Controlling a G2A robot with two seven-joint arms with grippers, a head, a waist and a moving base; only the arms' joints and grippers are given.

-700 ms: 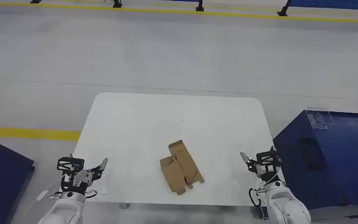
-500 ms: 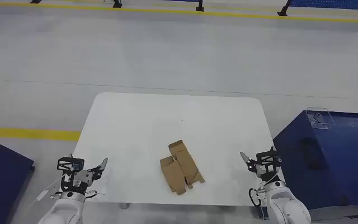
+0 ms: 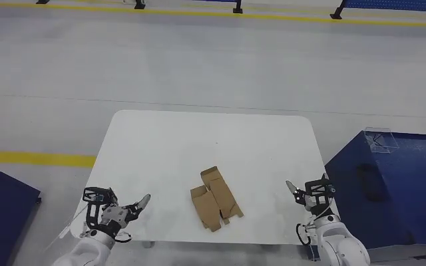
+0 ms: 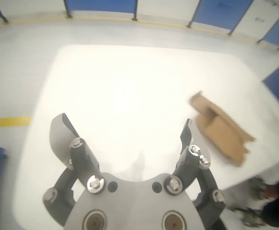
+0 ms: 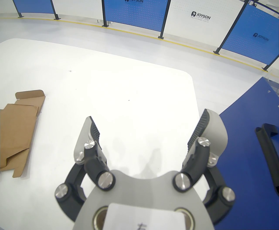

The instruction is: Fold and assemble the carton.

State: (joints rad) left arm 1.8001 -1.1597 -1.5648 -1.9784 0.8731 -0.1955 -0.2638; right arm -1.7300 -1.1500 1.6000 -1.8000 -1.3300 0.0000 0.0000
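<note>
Near the front edge of the white rounded table (image 3: pixel 166 146), between the arms, lies the flattened brown cardboard carton (image 3: pixel 214 199), with nothing inside it. The left gripper (image 4: pixel 126 118) and right gripper (image 5: pixel 147 115) hover well apart from it, jaws spread wide and empty. A pinch could push the thin, flat sheet off the edge. The contents of the blue bin (image 3: pixel 386 193) beside the table cannot be made out.

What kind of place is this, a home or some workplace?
Probably an industrial hall or test area: a wide grey floor with yellow lines, blue partition panels on stands, and one white table bearing a flat carton.
</note>
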